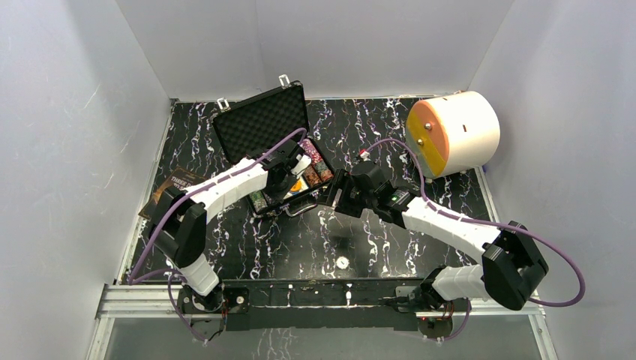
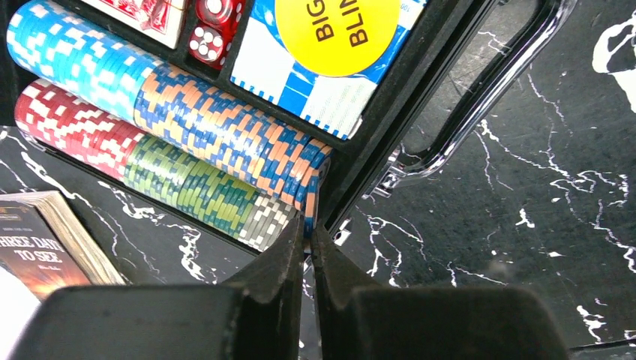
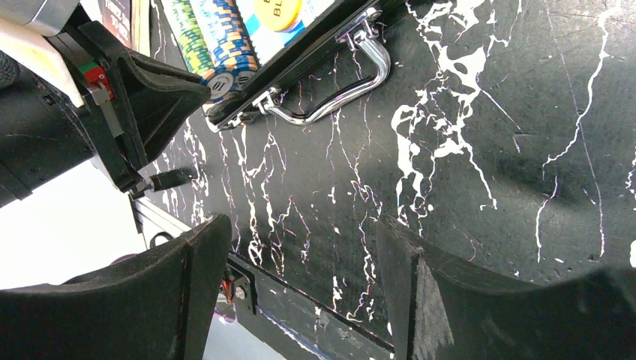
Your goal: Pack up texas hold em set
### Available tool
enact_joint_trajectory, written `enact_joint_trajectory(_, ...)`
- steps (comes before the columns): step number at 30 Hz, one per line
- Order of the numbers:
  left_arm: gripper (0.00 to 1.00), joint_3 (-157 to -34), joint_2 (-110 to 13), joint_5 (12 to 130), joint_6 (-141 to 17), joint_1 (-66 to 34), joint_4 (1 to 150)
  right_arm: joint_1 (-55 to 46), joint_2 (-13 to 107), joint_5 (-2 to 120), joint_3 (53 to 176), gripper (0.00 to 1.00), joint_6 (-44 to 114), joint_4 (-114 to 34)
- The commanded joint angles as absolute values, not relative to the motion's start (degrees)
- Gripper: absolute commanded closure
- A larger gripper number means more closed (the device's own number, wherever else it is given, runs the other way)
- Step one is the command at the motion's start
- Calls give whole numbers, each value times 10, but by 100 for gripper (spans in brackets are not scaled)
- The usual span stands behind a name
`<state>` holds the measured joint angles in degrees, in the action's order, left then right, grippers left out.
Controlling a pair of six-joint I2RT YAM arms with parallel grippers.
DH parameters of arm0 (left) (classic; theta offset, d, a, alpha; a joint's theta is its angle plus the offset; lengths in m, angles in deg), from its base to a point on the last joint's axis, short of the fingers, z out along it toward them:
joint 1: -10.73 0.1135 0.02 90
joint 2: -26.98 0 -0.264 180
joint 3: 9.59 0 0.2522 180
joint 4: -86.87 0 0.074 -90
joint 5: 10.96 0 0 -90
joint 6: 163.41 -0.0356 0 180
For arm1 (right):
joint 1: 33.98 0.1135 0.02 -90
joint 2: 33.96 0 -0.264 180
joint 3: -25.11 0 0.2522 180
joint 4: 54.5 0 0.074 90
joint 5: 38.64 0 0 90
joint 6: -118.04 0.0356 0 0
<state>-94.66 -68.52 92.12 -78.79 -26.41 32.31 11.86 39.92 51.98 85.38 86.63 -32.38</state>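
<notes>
Top view: the open case is sitting at eleven o'clock on the surface. The left hand is reaching into it, and the right hand is hovering at its four o'clock.

Left wrist: the fingers are pinching together on the end chip of the blue-orange row.

Right wrist: the fingers are standing wide apart above the surface, with the case handle at twelve o'clock.

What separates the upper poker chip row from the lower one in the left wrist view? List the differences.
Colour: the upper poker chip row runs light blue, then orange-and-blue; the lower poker chip row runs red, green, then grey-and-white. Position: the upper row's end meets the left end effector's nearly closed tips; the lower row stops beside them. Both lie on edge in the black case.
</notes>
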Motion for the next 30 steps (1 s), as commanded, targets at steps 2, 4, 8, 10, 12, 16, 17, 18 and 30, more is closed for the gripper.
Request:
enact_joint_trajectory(2,84,-965,-680,963,-793,-261,317,116,397,522,862,22,868,-349)
enact_joint_trajectory(4,76,-965,-678,962,-791,-261,319,116,399,523,863,22,868,-348)
enact_joint_trajectory(8,72,-960,-669,962,-788,-261,327,115,400,524,862,22,868,-343)
enact_joint_trajectory(10,73,-962,-664,964,-784,-260,329,115,397,522,861,22,867,-340)
enact_joint_trajectory(12,73,-964,-654,962,-777,-260,333,115,396,518,861,23,861,-332)
enact_joint_trajectory(16,71,-969,-607,937,-741,-260,355,115,407,518,860,23,810,-298)
enact_joint_trajectory(17,69,-965,-589,924,-730,-260,367,115,414,514,862,23,802,-272)
enact_joint_trajectory(18,65,-958,-568,904,-719,-260,385,115,420,515,865,23,789,-244)
enact_joint_trajectory(30,38,-745,-302,793,-620,-260,617,221,470,429,898,23,748,-23)
